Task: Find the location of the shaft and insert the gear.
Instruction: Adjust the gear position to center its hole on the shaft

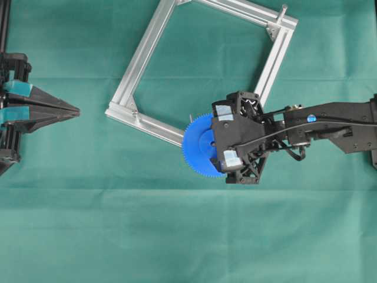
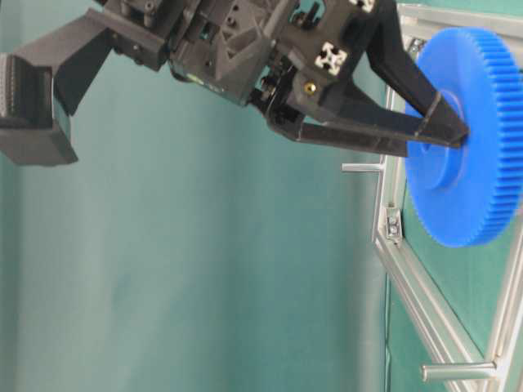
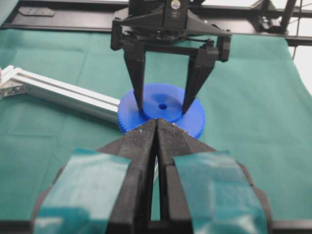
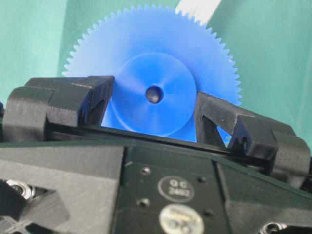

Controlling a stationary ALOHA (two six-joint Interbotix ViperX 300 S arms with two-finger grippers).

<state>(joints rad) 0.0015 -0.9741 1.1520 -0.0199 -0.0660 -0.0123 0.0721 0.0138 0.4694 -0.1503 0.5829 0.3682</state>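
The gear (image 1: pixel 197 144) is a bright blue toothed disc, held flat with its hub up, over the near bar of the aluminium frame (image 1: pixel 147 50). My right gripper (image 1: pixel 213 141) is shut on it, one finger on each side of the raised hub (image 3: pixel 162 105). The wrist view shows the gear (image 4: pixel 153 92) and its centre hole between the fingers (image 4: pixel 92 97). The shaft (image 2: pixel 364 167) is a thin silvery pin standing right by the edge of the gear (image 2: pixel 482 139). My left gripper (image 1: pixel 76 110) stays shut and empty at the left, its tips (image 3: pixel 157 122) pointing at the gear.
A thicker grey peg (image 1: pixel 283 10) stands on the frame's far right corner and shows as the peg (image 2: pixel 458 372) low in the table-level view. Green cloth (image 1: pixel 177 236) covers the table. A black rail (image 3: pixel 63 19) runs behind the right arm.
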